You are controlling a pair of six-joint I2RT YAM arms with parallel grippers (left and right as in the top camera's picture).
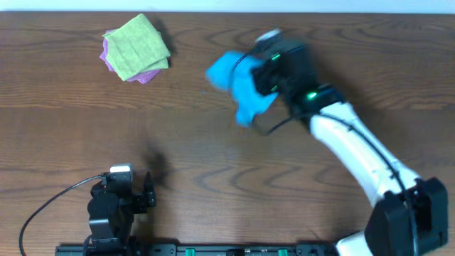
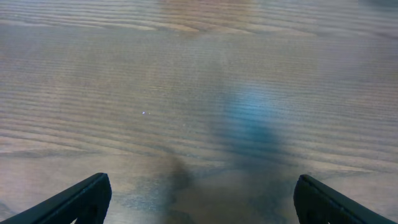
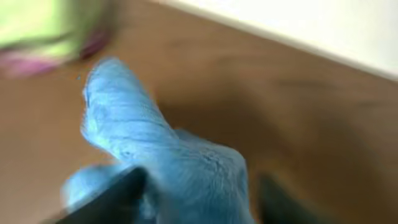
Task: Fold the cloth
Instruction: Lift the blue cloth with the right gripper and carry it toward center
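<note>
Gripping the bunched cloth at the worktop's far middle, the right claw holds it slanting far-left to near-right, free end pointing toward the green cloth, while the left claw gapes open front-left.

Sky-blue cloth — crumpled, bunched into a blurred heap.
</note>
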